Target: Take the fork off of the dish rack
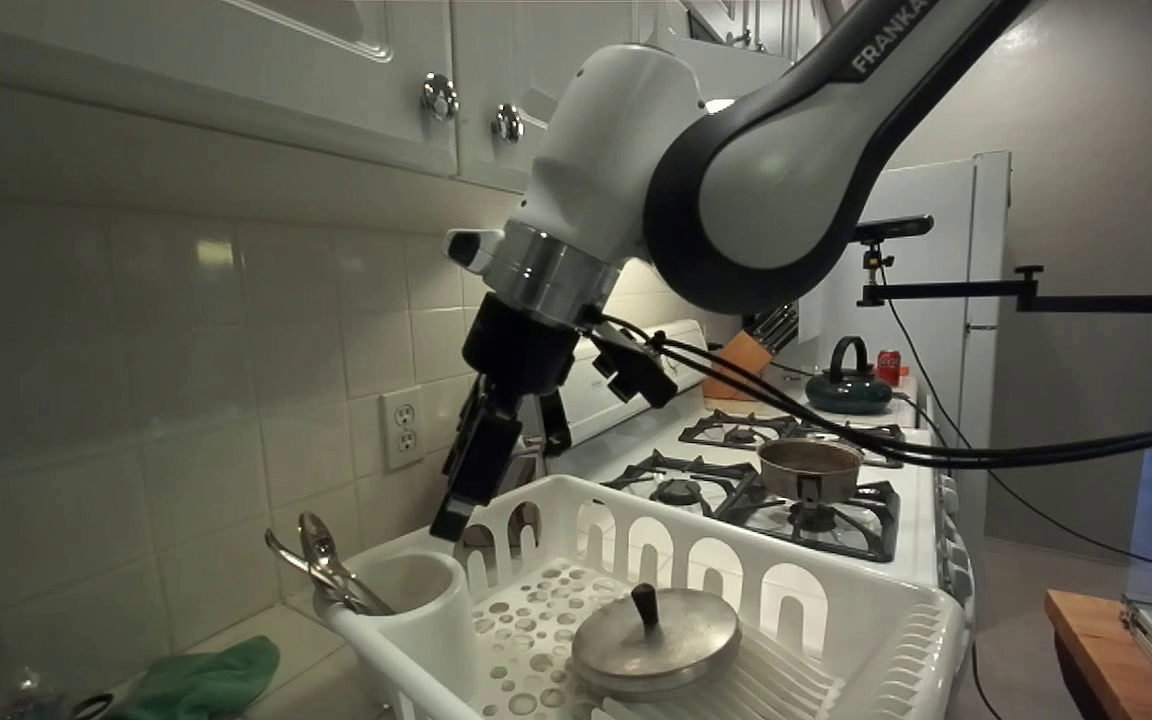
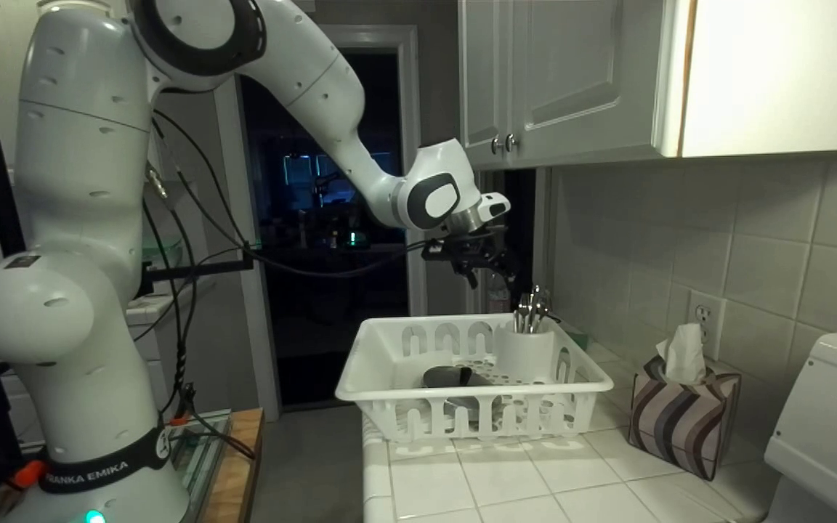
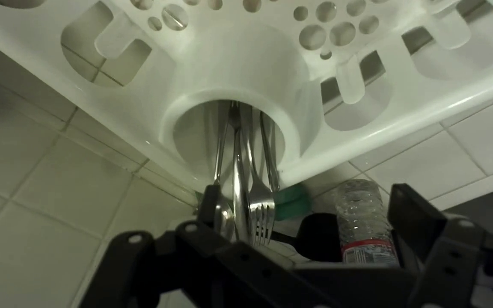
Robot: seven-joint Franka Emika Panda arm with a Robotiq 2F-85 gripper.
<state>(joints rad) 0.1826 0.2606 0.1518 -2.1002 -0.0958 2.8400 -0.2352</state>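
The white dish rack (image 1: 861, 605) stands on the counter, also in an exterior view (image 2: 418, 394) and the wrist view (image 3: 383, 139). Its round utensil cup (image 1: 436, 640) sits at one corner and holds several metal utensils (image 2: 531, 309). In the wrist view a fork (image 3: 262, 196) leans in the cup with its tines up, beside a spoon (image 3: 225, 220) and another utensil. My gripper (image 3: 310, 209) is open and empty above the cup. The utensils lie near its left finger, which overlaps the spoon in view. The gripper also shows in both exterior views (image 1: 503, 480) (image 2: 490, 280).
A metal lid (image 1: 671, 640) lies in the rack. A stove with a pot (image 1: 811, 475) stands beyond it. Wall cabinets (image 2: 578, 73) hang above the counter. A bottle (image 3: 360, 214) and black ladle (image 3: 321, 237) stand behind the cup. A tissue box (image 2: 680, 418) is beside the rack.
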